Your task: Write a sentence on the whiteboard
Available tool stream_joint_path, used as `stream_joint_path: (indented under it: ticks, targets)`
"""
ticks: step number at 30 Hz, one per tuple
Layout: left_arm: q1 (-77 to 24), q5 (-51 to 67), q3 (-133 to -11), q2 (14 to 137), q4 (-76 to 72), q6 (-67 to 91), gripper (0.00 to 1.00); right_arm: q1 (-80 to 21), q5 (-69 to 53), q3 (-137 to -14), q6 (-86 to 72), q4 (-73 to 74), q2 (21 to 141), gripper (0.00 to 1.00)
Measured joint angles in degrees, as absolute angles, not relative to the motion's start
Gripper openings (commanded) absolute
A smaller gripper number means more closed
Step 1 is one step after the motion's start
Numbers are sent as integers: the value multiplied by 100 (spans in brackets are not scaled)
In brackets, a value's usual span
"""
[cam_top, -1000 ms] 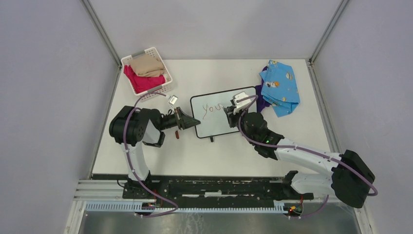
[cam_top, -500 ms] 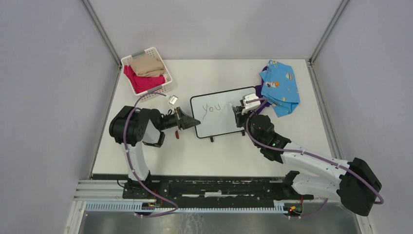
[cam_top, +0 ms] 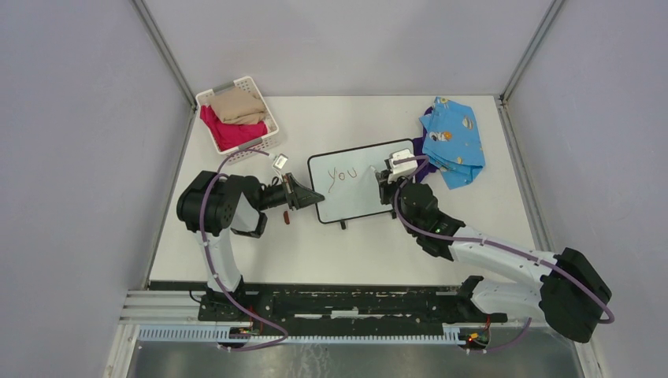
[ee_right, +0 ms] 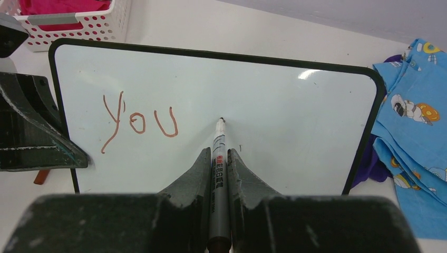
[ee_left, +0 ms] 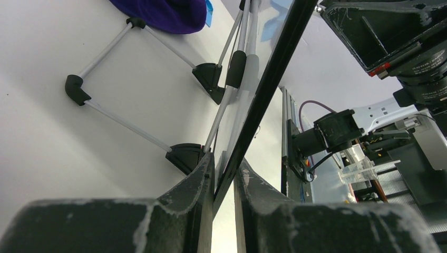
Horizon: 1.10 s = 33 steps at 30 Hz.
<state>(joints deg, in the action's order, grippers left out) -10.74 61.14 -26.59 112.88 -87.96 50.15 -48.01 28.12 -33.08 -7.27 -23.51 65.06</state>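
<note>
One word on whiteboard point(ee_right: 295, 132), marker point(ee_right: 219, 145) gripped

Light: bright, even, from overhead. In the top view you get only soft, short shadows on the table point(cam_top: 354, 256), and focus is sharp edge to edge.

Right wrist view: the right fingers point(ee_right: 190, 182), close to the lens, are dark and soft. The marker point(ee_right: 219, 158) sharpens toward its tip. One small glare patch on the board point(ee_right: 295, 132), ahead and right of the fingers. The board's frame bows near the picture edges.

Left wrist view: the left fingers point(ee_left: 179, 200) are blurred. The table to their left is pale, nearly washed out.
</note>
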Motion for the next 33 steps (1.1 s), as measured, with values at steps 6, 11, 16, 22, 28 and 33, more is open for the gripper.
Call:
stream_joint_path:
  ticks: [6, 11, 16, 22, 28, 33]
  targets:
    - [-1076, 6119, -2663, 11288, -8796, 5015, 2, -4792, 2744, -3395, -727, -2392, 6593, 0]
    - [-1074, 6121, -2665, 11290, -8796, 5015, 2, -4792, 2670, -3393, -735, -2412, 6606, 0]
    - [-1076, 6125, -2668, 11290, -8796, 5015, 2, -4790, 2543, -3299, -792, -2475, 6602, 0]
    - [-1090, 6145, -2687, 11290, -8796, 5015, 2, -4790, 2486, -2963, -897, -2521, 6425, 0]
    - [-1098, 6165, -2696, 11312, -8799, 5015, 2, -4783, 2606, -2856, -926, -2438, 6307, 0]
    - [-1100, 6178, -2696, 11327, -8801, 5015, 2, -4720, 2696, -2849, -921, -2309, 6173, 0]
